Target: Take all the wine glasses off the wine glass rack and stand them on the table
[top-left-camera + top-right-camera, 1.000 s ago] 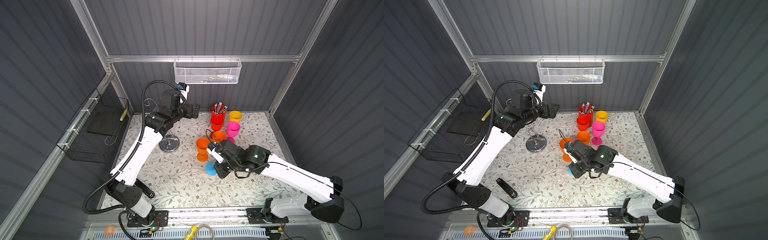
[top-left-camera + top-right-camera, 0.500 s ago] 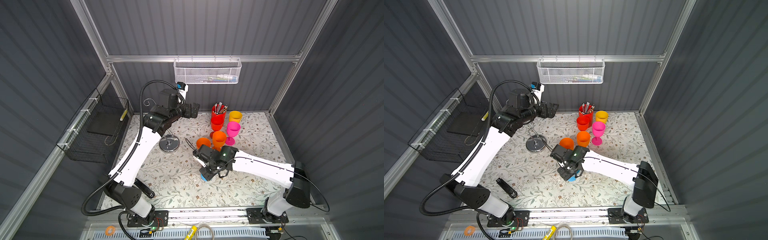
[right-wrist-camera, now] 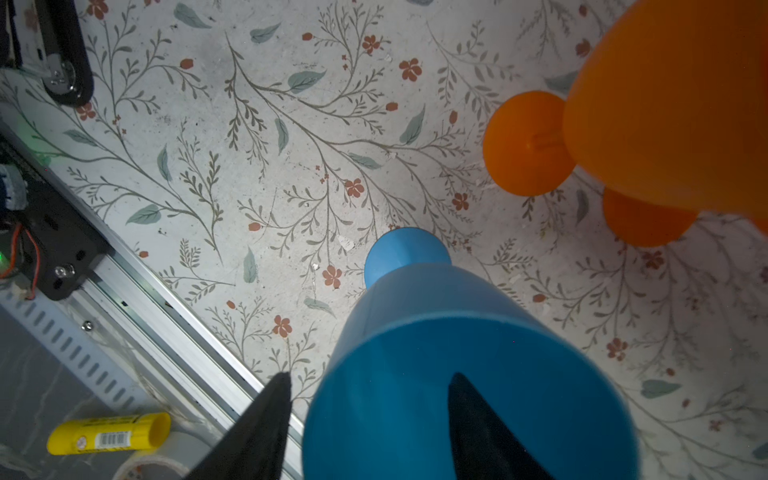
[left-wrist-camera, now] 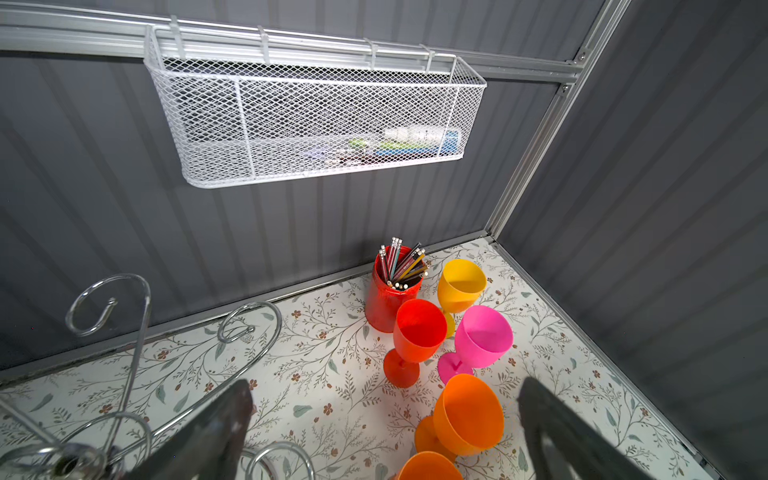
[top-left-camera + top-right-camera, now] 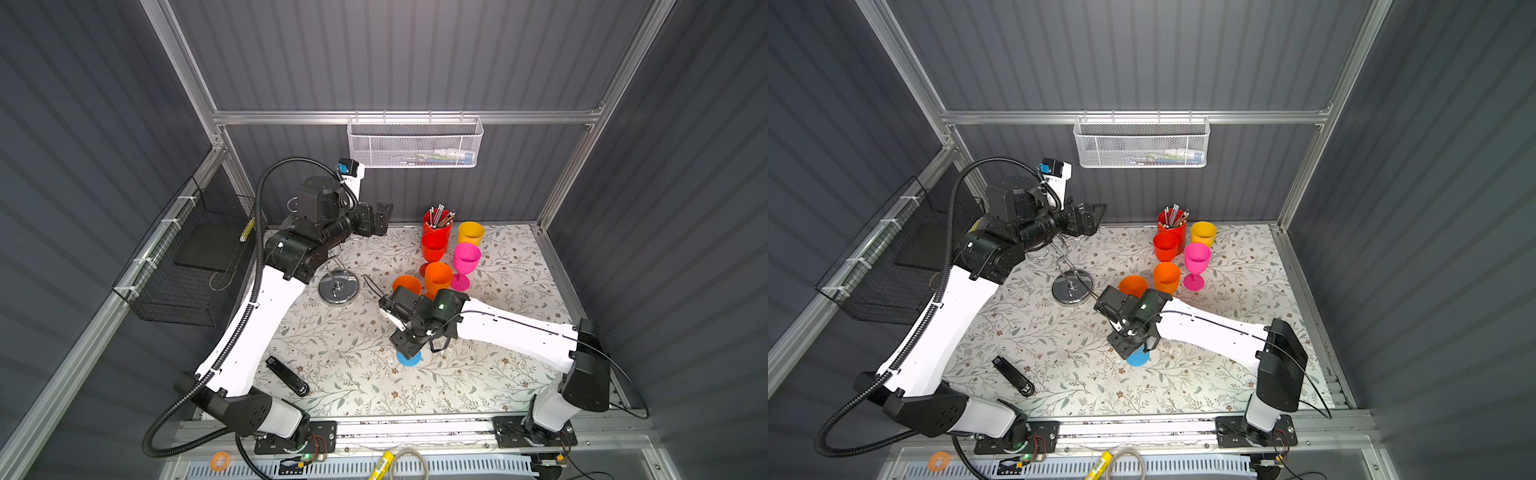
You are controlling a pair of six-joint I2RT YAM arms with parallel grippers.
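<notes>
A blue wine glass (image 3: pixel 469 365) stands upright on the floral table, its foot (image 5: pixel 408 358) (image 5: pixel 1137 358) showing under my right gripper (image 5: pixel 409 343) (image 3: pixel 370 376). That gripper is open, one finger inside the cup and one outside, both clear of the wall. The chrome wine glass rack (image 5: pixel 338 286) (image 5: pixel 1072 286) stands at the back left, and its scroll arms (image 4: pixel 137 291) carry nothing that I can see. My left gripper (image 5: pixel 380 216) (image 4: pixel 384 384) hangs open and empty beside the top of the rack.
Two orange glasses (image 5: pixel 437 277), a red one (image 5: pixel 433 246), a pink one (image 5: pixel 466 258), a yellow one (image 5: pixel 470 232) and a red pencil cup (image 5: pixel 437 218) cluster at the back. A white mesh basket (image 5: pixel 415 143) hangs on the wall. A black wire basket (image 5: pixel 187 266) is on the left, a black stapler (image 5: pixel 287 376) near the front.
My right arm carried the blue glass down and toward the front, away from the orange glasses, and its jaws opened off the rim. The left arm rose a little and shifted sideways.
</notes>
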